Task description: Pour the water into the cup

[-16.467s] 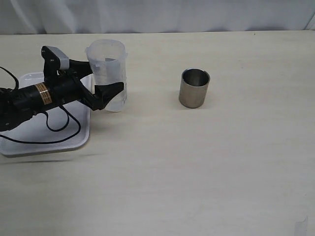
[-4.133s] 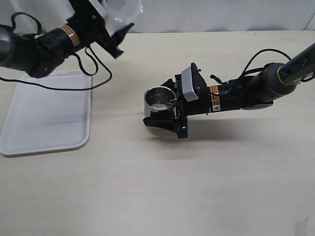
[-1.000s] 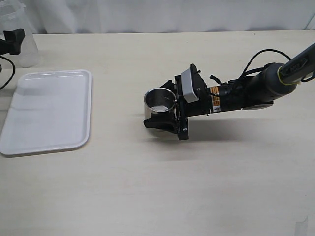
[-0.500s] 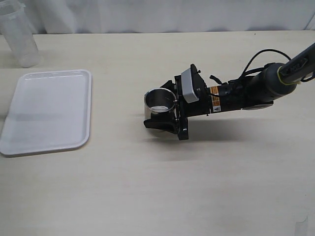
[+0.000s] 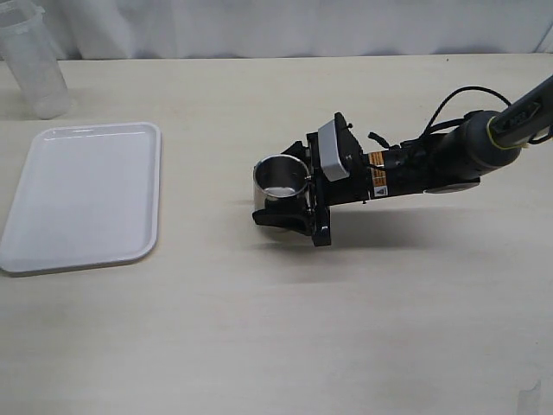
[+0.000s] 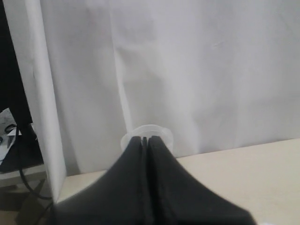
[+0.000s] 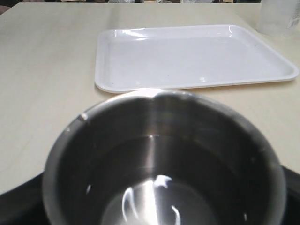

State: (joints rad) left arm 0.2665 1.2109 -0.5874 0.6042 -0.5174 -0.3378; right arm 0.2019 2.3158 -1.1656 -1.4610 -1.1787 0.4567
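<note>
A robotics lab bench: bare beige tabletop [image 5: 259,328], white curtain backdrop [image 5: 302,26] (hung behind it), cabled robot arm [image 5: 432,164], translucent plastic beaker [image 5: 34,65].

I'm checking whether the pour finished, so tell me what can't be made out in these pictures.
Water depth: right wrist view, lower edge cuts off the cup bottom.
Beaker contents: left wrist view, the shut left gripper hides all but its rim; exterior view, the corner crops it.
Left arm: outside the exterior view.
Right gripper fingers: right wrist view, the cup covers most of them.
</note>
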